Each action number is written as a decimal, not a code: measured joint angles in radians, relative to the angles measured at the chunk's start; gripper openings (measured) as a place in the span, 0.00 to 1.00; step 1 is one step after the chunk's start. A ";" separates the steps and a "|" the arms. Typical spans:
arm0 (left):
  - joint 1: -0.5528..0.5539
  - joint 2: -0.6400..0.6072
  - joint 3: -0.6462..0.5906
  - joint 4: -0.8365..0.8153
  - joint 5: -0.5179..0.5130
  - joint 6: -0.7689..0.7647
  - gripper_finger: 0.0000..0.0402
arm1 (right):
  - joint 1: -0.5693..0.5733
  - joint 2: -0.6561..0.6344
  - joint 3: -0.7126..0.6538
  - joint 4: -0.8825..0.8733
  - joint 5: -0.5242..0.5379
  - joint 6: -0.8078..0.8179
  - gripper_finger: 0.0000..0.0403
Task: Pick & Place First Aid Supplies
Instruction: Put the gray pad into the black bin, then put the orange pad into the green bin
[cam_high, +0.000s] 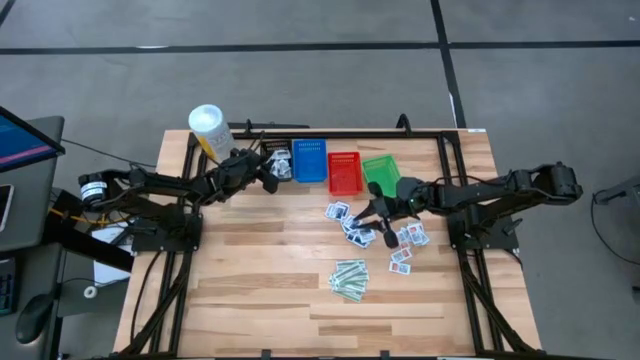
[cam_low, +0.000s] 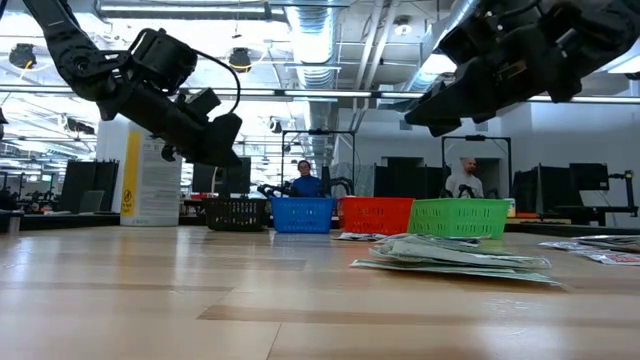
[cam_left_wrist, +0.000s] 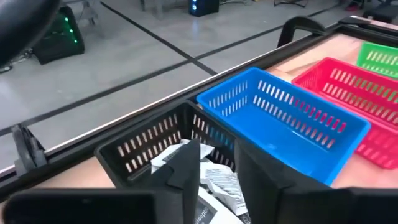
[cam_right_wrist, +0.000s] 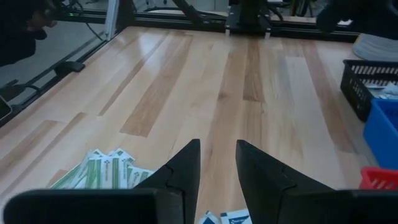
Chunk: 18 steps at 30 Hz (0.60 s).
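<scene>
I see the left gripper (cam_left_wrist: 214, 171) parted, empty, above the black mesh basket (cam_left_wrist: 134, 149) of white packets (cam_left_wrist: 214, 183); right gripper (cam_right_wrist: 217, 165) slightly parted, empty.

Pale striped wood-plank tabletop (cam_high: 250, 270). Along far edge: black slotted mesh basket (cam_left_wrist: 149, 146), blue slotted mesh basket (cam_high: 309, 160), red slotted mesh basket (cam_high: 344, 173), green slotted mesh basket (cam_high: 380, 172). Small flat white packets (cam_high: 345, 218), dark and blue print. Narrow pale-green strips (cam_high: 350, 279). Tall white cylindrical tub (cam_high: 209, 130), yellow label.

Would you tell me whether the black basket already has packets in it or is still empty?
It has packets in it: the left wrist view shows white printed packets lying inside the black basket, while the blue basket beside it looks empty.
</scene>
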 joint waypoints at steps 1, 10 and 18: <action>0.000 0.000 0.000 0.000 0.000 0.004 0.28 | -0.004 0.000 0.000 0.000 0.000 0.007 0.24; -0.095 0.000 -0.007 0.000 0.271 -0.006 0.32 | -0.017 0.000 0.000 -0.063 0.000 0.084 0.24; -0.255 0.000 -0.012 0.000 0.404 -0.058 0.31 | 0.013 0.000 0.000 -0.133 0.118 0.084 0.24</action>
